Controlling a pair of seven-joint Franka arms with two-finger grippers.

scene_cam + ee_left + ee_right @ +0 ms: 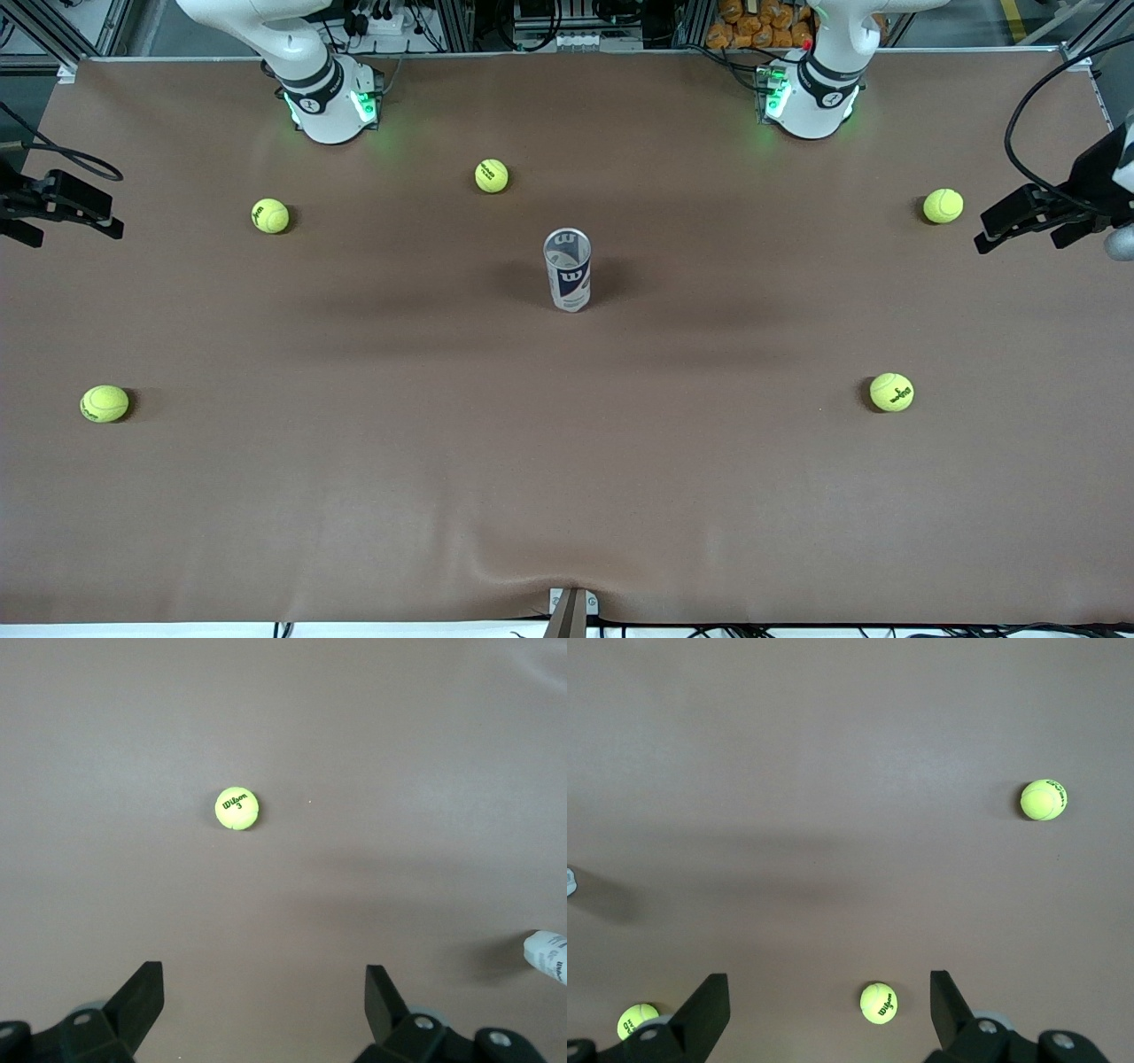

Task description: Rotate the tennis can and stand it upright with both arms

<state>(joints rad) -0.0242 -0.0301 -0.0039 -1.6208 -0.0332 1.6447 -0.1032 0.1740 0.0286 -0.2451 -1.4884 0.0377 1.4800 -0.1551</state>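
Two tennis balls [104, 403] [891, 392] are lying nearest the camera; farther back the tennis can [567, 269] is standing upright mid-table. Both grippers, left [1032, 221] and right [75, 213], are being held apart-jawed, gripping nothing, over the table's ends.

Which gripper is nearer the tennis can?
Neither clearly: the can stands mid-table, the left gripper is open at its own table end, and the right gripper is open at its end.

Five tennis balls [492, 175] (yellow-green) on brown table [354, 496].
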